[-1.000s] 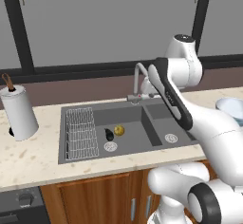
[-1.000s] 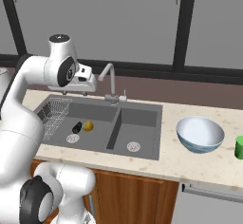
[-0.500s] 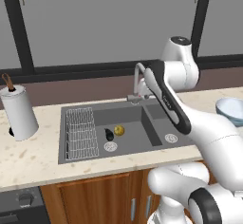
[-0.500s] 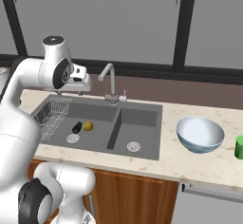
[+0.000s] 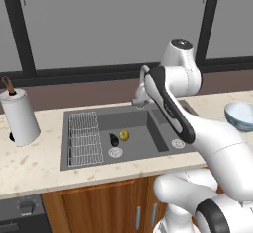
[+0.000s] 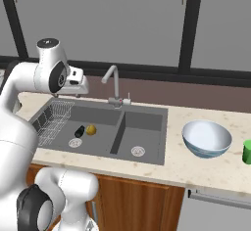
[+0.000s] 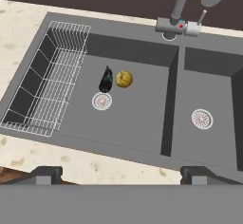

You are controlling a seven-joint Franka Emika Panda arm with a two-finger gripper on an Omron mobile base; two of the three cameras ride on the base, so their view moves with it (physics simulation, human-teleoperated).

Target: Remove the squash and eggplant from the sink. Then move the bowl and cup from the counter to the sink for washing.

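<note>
The yellow-brown squash [image 7: 124, 79] and the near-black eggplant [image 7: 106, 80] lie side by side on the floor of the sink's [image 7: 137, 118] left basin, just above its round drain. Both base views show the squash [image 5: 124, 135] [image 6: 91, 129] and the eggplant [image 5: 114, 139] [image 6: 79, 131]. My gripper [image 7: 122, 175] hangs high over the sink's front edge, open wide and empty. The bowl [image 6: 206, 138] [image 5: 239, 114] stands on the counter [image 6: 206, 173] to the right of the sink. The green cup [image 6: 247, 151] sits at the far right edge.
A wire rack [image 7: 47, 90] fills the left side of the left basin. The curved steel faucet [image 6: 113, 80] rises behind the divider, close to my hand [image 6: 73, 82]. A paper towel roll [image 5: 19, 116] stands on the counter left of the sink. Dark windows back the counter.
The arm has swung slightly toward the left basin. The vegetables, bowl and cup have not moved.
</note>
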